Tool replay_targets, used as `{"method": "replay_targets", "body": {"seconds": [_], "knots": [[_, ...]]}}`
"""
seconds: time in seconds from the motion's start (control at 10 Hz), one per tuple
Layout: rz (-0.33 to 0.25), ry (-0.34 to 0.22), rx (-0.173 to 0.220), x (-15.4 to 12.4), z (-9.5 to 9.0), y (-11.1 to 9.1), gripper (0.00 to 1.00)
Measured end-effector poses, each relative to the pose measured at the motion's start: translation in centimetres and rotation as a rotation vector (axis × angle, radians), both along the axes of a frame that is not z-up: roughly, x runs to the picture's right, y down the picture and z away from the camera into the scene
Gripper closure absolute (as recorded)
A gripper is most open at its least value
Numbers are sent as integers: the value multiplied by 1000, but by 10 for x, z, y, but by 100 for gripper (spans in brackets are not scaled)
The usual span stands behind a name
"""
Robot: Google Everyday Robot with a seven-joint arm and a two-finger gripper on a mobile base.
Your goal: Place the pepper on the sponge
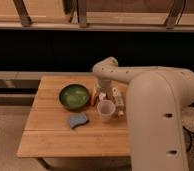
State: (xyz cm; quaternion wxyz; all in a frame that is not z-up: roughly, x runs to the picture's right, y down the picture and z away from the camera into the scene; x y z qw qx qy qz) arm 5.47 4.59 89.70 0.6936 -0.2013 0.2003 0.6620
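Observation:
The pepper [94,95] is a slim red-orange sliver standing between the green bowl [74,96] and the arm's wrist. On the wooden table [50,137], in front of the bowl, lies the flat blue sponge [78,120] with nothing on it. My gripper [103,93] hangs down from the bent cream arm [135,75], just right of the pepper and above a white cup [106,109]. The wrist hides most of the gripper.
A small white bottle lies right of the cup. The robot's large cream body [157,125] fills the right side and covers the table's right edge. Dark shelving runs behind the table.

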Motion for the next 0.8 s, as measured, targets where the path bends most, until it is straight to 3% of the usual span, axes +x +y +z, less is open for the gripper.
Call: {"method": "replay_targets", "body": {"seconds": [0.4, 0.6, 0.8], "knots": [[-64, 161, 31, 30, -4, -10, 35], [-87, 198, 12, 34, 5, -6, 35], [-119, 182, -9, 21, 26, -2, 35]]}}
